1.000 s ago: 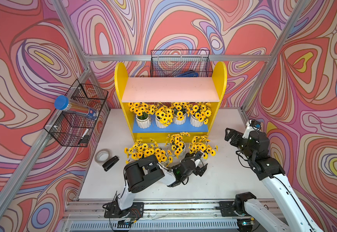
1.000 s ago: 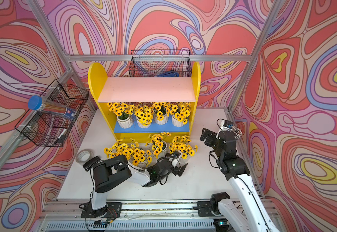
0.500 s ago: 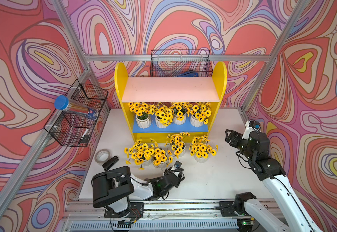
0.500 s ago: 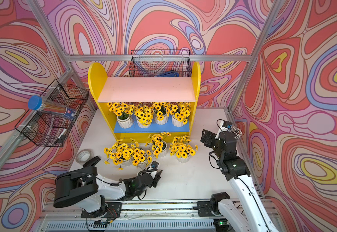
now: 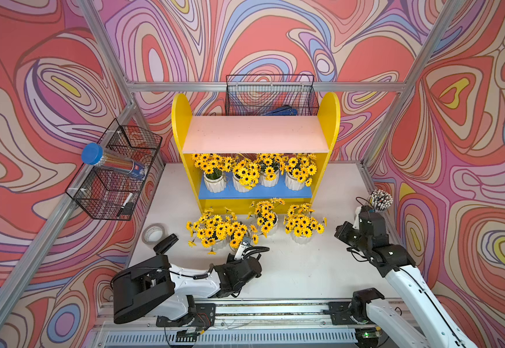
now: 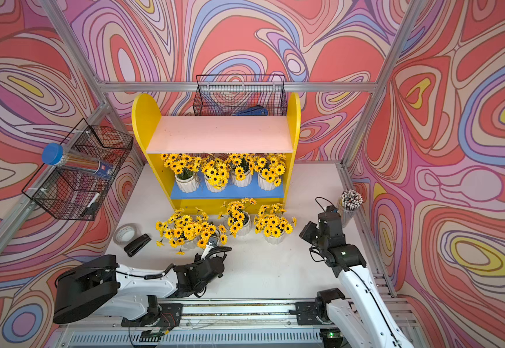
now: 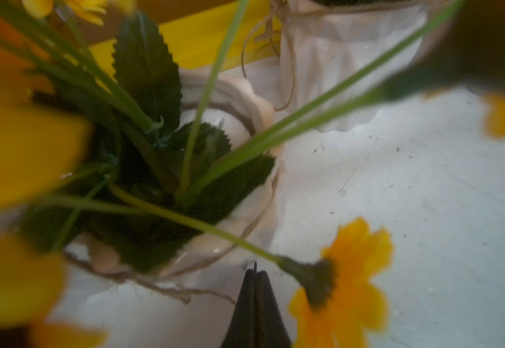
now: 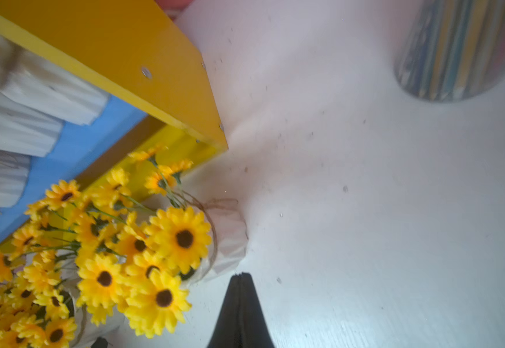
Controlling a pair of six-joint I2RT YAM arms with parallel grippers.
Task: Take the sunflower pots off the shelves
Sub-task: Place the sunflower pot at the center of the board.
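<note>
The enclosure is lined on all visible sides with walls [image 5: 275,39] printed in red, pink, lilac and blue swirls, and is braced by an aluminium frame [image 5: 263,87]. A black wire basket [image 5: 106,192] is hung on the left wall, with a blue-capped tube [image 5: 111,161] lying in it. A second basket [image 5: 271,96] is hung on the far wall.

The white worktop [image 5: 290,268] is matt. Fine dark specks and faint scratches are noted on it in the wrist views. A metal rail [image 5: 275,307] is fixed along its near edge.

The shelves [image 5: 182,120] stand at the far middle of the worktop. Four sunflower pots [image 5: 213,182] are set in a row on the blue lower board [image 5: 257,192], under the pink upper board [image 5: 254,134]. Four further pots [image 5: 301,238] stand on the worktop just in front of the unit.

A tape roll [image 5: 153,233] and a black stapler [image 5: 165,244] lie to the left. A cup of pencils [image 5: 380,199] stands at the right edge.

The left claw [image 7: 255,272] is seen with tips together, gripping nothing, among the blooms of the near-left pots. The right claw [image 8: 239,275] is likewise pressed together and empty, near the rightmost pot on the worktop.
</note>
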